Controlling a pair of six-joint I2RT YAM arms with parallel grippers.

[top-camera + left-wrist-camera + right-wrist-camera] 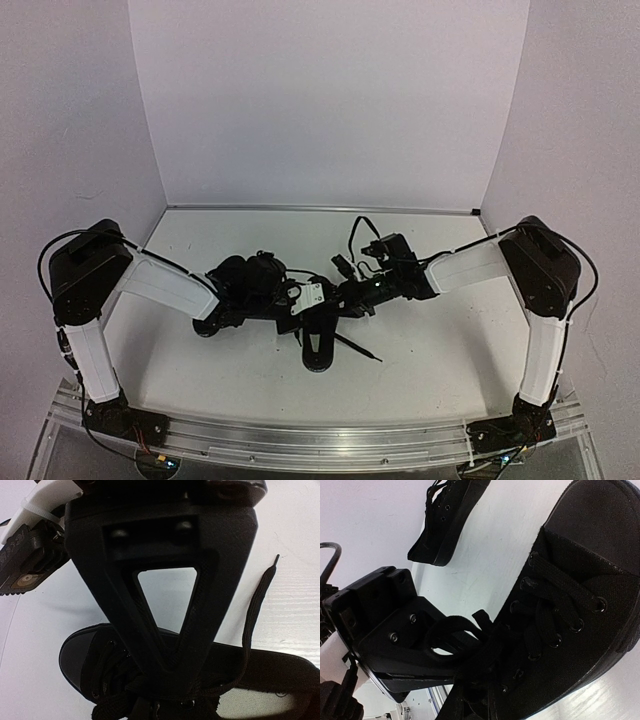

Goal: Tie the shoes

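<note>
One black shoe (319,348) lies at the table's middle, toe toward the back wall, and both grippers meet over its laces. In the left wrist view my left gripper (167,686) is shut, its tips pressed into the laces (117,692) at the shoe's (82,657) tongue. A loose lace end (260,592) trails away over the table. In the right wrist view my right gripper (472,667) is buried in the laces of this shoe (580,605), with a lace loop (447,630) lying over its finger. The second shoe (447,517) lies farther off.
White walls enclose the table (450,360) on three sides. The right wrist's camera housing (27,562) hangs close beside my left gripper. An aluminium rail (320,440) runs along the near edge between the arm bases.
</note>
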